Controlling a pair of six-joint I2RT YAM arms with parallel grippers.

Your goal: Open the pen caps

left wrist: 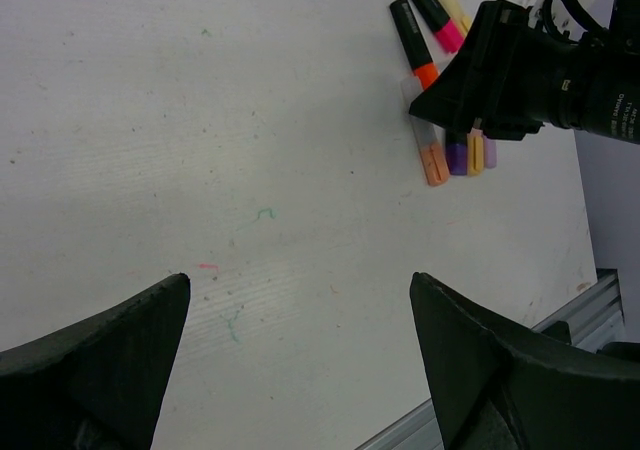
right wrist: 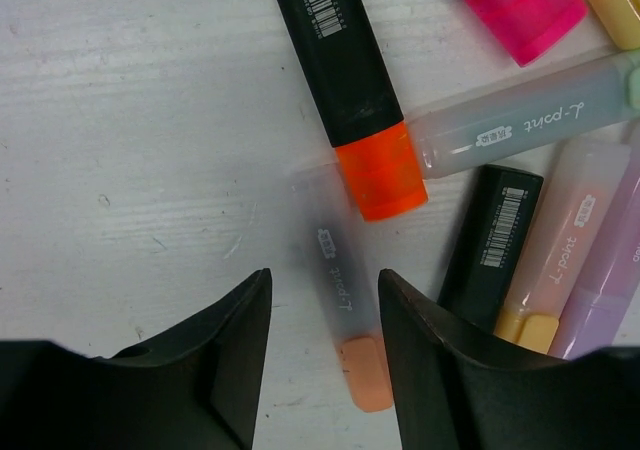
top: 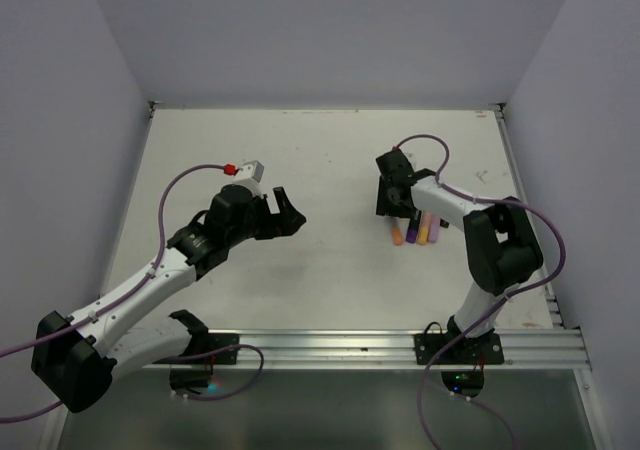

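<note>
Right end effector [right wrist: 322, 300] hangs over the tabletop [right wrist: 120, 120], jaws parted and gripping nothing, one finger either side of a frosted pen [right wrist: 335, 260] with a peach cap [right wrist: 365, 375]; an orange cap [right wrist: 380, 175] and pink cap [right wrist: 522, 5] lie just beyond. Left end effector [left wrist: 300, 290] gapes wide, empty, well apart from them.

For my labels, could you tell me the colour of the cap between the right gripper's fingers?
The cap is peach-orange, clearest in the right wrist view.
</note>
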